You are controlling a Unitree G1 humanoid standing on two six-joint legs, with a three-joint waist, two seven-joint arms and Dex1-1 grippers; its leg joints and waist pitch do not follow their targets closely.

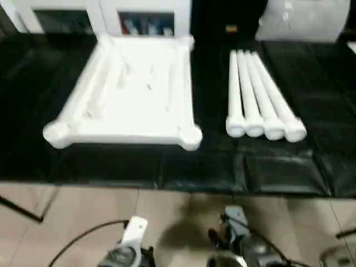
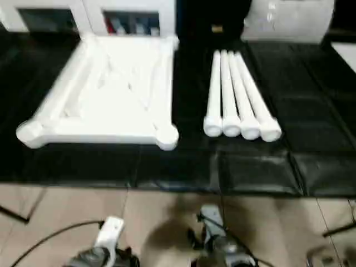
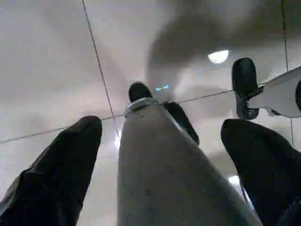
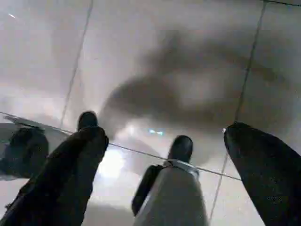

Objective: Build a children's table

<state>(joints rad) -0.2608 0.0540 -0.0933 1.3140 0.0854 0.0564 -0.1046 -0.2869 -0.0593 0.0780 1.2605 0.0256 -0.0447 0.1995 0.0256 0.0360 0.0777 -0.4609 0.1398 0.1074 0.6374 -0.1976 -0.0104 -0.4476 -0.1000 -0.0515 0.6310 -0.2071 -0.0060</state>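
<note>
Here's the layout from the head camera: a black mat [image 1: 278, 172] spread over a table on a pale tiled floor [image 1: 167, 211], and on it the white table top [image 1: 125, 92], lying with its raised rim upward and its rounded corner sockets at the near corners. To its right, well apart from it across a strip of bare mat, the four legs [image 1: 258, 94] lie side by side, touching one another, thick ends toward the robot and tapered ends pointing away.

At the far edge of the mat stands a white cabinet [image 1: 144, 16] with something coloured behind its glass, and further right a grey-white cushion [image 1: 303, 19], a bit hazy from here.

Now the arms. Both sit low at the near edge of the scene, over bare tile, short of the mat altogether. The left gripper [image 3: 160, 141] hangs with its two black fingers [image 3: 61, 165] spread wide, nothing between them but floor and the robot's own grey leg below. The right gripper [image 4: 164, 155] is the same story: fingers [image 4: 70, 165] splayed far apart, gripping nothing, pointing down at the tiles.

So the top lies ahead and to the left, the legs ahead and to the right, and neither hand is near or touching any piece. A black cable [image 1: 83, 233] trails over the tiles by the left forearm.
</note>
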